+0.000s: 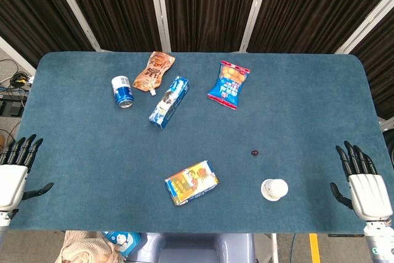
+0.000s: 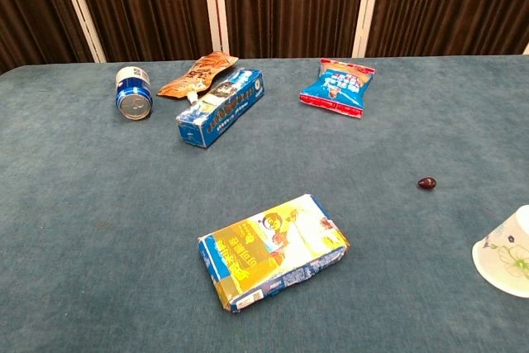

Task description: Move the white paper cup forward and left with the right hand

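The white paper cup (image 1: 274, 189) stands upside down near the table's front edge, right of centre; the chest view shows the white paper cup (image 2: 506, 251) at the right border, its mouth facing down. My right hand (image 1: 361, 180) hovers at the table's right front corner, fingers spread, well to the right of the cup and holding nothing. At the left front corner my left hand (image 1: 15, 173) is likewise open and empty. Neither hand shows in the chest view.
A yellow-blue box (image 1: 191, 182) lies left of the cup. A small dark berry (image 1: 255, 151) sits just beyond the cup. Further back are a blue can (image 1: 122, 92), an orange pouch (image 1: 154, 71), a blue carton (image 1: 169, 101) and a blue snack bag (image 1: 229, 84).
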Robot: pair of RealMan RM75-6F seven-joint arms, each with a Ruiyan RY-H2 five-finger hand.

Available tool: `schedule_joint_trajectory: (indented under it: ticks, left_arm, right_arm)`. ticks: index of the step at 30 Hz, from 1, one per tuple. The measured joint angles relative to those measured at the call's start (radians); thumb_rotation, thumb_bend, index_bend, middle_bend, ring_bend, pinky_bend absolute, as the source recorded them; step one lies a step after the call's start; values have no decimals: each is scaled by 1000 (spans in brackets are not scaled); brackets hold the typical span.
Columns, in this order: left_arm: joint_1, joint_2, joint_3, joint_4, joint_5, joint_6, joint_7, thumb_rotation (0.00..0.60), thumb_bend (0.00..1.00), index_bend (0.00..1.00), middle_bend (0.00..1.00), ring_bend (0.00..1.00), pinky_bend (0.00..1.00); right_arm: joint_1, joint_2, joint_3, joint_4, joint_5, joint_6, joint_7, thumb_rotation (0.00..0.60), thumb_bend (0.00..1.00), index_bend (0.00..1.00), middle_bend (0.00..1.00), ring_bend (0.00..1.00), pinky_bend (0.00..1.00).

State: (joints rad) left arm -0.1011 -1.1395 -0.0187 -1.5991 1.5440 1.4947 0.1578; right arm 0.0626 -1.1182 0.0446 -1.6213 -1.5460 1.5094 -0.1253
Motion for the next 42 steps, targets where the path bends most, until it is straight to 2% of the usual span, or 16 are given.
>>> schedule_joint_trajectory:
  ticks: [15,17,22,29,42]
  left_arm:
    - [-5,6,-3,-7,-20,-20,2,600,9,0,0,0,25]
    - [-4,6,-3,-6,-21,-20,0,600,9,0,0,0,25]
    - [-1,8,-4,-9,-24,-16,-11,600,9,0,0,0,25]
    - [-3,5,0,-10,-12,-15,5,600,9,0,0,0,25]
    - [-5,5,1,-13,-18,-25,1,600,9,0,0,0,25]
  right_arm:
    - [2,3,-9,-19,-2,-15,-31,600,351,0,0,0,113]
    - [3,3,-11,-24,-7,-16,-29,600,351,0,13,28,143]
    - [11,8,-24,-33,-49,-22,5,600,351,0,112,164,355]
    - [39,27,-68,-73,-77,-113,44,600,351,16,139,187,374]
    - [103,-15,-71,-147,29,-280,-151,600,351,17,139,187,374]
